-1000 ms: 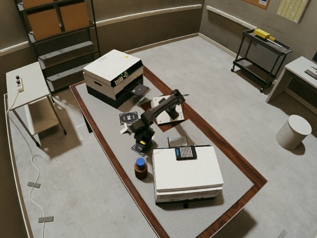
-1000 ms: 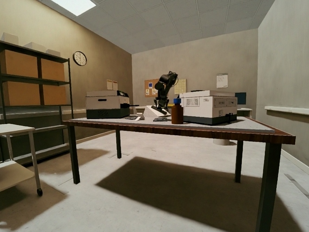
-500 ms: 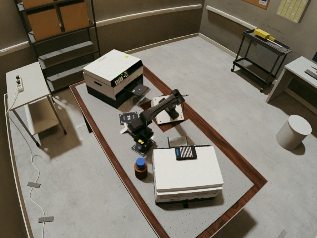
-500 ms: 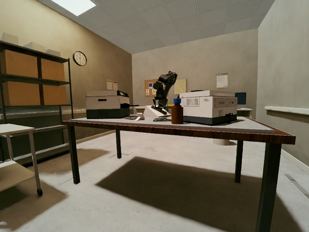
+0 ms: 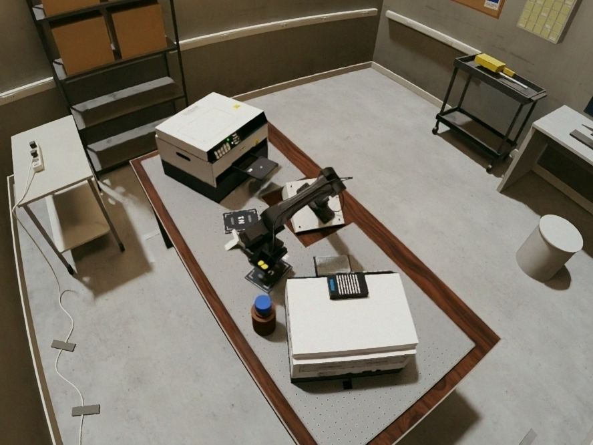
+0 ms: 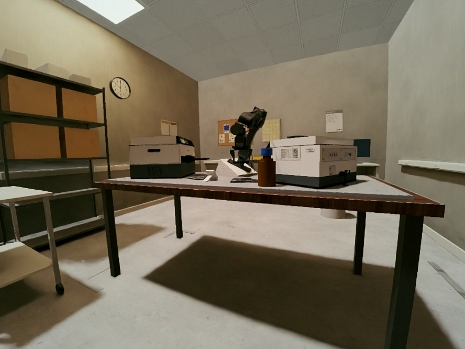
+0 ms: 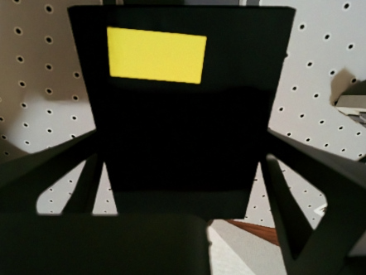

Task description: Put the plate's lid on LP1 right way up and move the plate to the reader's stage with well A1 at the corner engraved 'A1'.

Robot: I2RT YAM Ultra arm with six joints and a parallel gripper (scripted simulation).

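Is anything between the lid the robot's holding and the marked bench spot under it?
Nothing visible. The lid, held in the fingers, hangs right over the dark marked spot. The capped bottle stands off to one side, apart.

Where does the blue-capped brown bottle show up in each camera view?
Top: bottle low centre, just left of the white dispenser.
Exterior: bottle centre, in front of the dispenser's left end.
Wrist: not in it.
Shared landmark: the dispenser.

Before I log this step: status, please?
Gripper shut on lid, over bench pad. Plate uncovered on dispenser. Capped bottle close beside, apart.
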